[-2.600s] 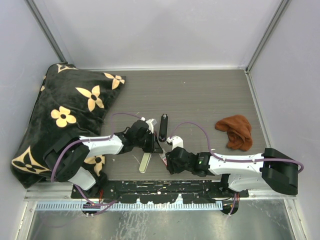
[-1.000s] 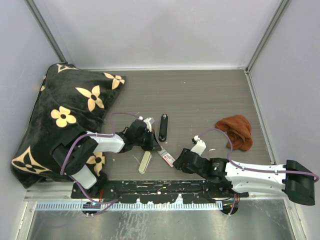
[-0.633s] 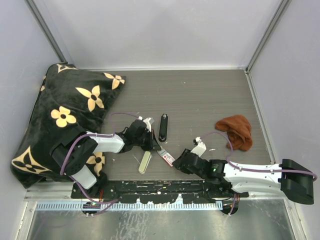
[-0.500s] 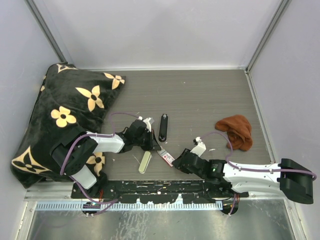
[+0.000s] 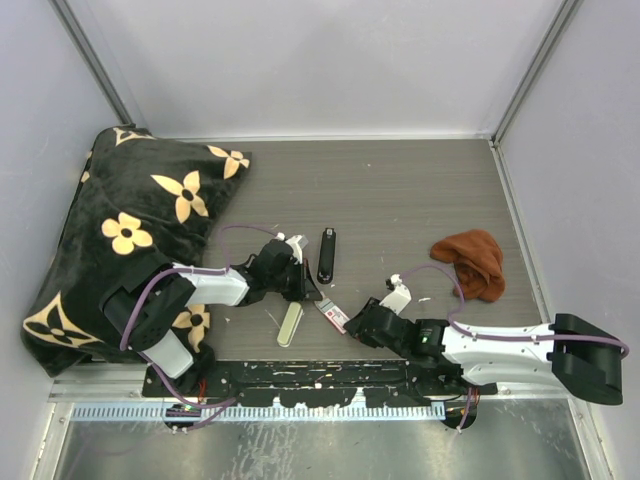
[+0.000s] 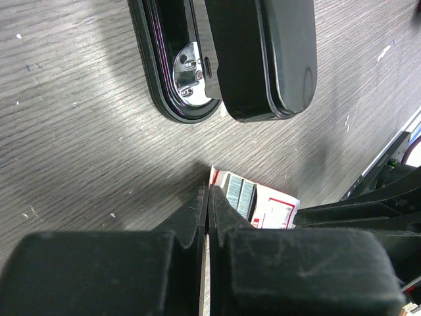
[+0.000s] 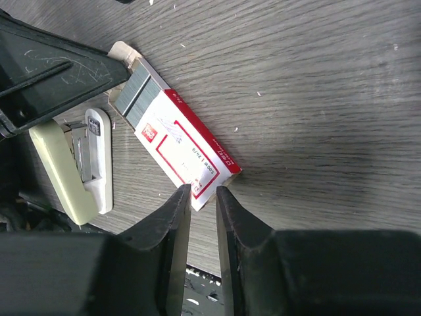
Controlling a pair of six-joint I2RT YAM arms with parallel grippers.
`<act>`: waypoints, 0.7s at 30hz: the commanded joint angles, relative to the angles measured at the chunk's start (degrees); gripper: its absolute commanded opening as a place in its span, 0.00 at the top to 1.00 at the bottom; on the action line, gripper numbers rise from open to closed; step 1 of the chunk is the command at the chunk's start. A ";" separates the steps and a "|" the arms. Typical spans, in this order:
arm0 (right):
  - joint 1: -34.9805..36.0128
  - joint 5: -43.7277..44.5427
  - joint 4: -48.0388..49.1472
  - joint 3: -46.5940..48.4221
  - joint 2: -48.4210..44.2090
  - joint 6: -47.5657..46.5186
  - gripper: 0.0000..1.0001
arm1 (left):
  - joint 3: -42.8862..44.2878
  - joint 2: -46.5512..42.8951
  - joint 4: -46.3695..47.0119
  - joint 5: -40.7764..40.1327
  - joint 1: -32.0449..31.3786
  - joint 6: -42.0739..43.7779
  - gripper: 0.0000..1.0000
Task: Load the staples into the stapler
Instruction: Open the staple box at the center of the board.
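grey wood-grain table (image 5: 420, 190) — pale plain walls (image 5: 320, 60) on three sides (soft, even light), metal rail (image 5: 120, 411) in front.

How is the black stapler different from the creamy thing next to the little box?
The black stapler is dark and shiny; the cream oblong is pale. The black stapler lies farther back on the table; the cream oblong lies nearer the front edge, left of the staple box. Both lie flat, pointing roughly front to back.
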 commanded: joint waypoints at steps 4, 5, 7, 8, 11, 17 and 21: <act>0.32 2.72 2.41 -0.09 0.99 2.12 0.69 | -0.31 -2.02 2.23 -1.07 -0.11 -0.10 1.00; 0.31 2.77 2.45 -0.13 1.22 2.33 0.68 | -0.45 -2.11 2.39 -1.15 -0.19 -0.19 1.00; 0.31 2.93 2.63 -0.22 1.60 2.63 0.67 | -0.69 -2.23 2.76 -1.32 -0.13 -0.48 1.00; 0.31 3.00 2.72 -0.30 1.70 2.69 0.67 | -0.80 -2.22 3.01 -1.22 -0.15 -0.58 1.00; 0.32 3.74 3.18 -0.37 1.90 2.84 0.67 | -0.96 -2.05 3.16 -1.05 -0.11 -0.75 1.00; 0.31 5.46 4.18 0.05 2.30 2.65 0.71 | -1.63 -2.05 4.44 -0.60 -0.24 -1.25 1.00; 0.31 5.80 6.00 -0.22 3.11 2.94 0.73 | -1.97 -2.23 4.44 -0.44 -0.21 -1.28 1.00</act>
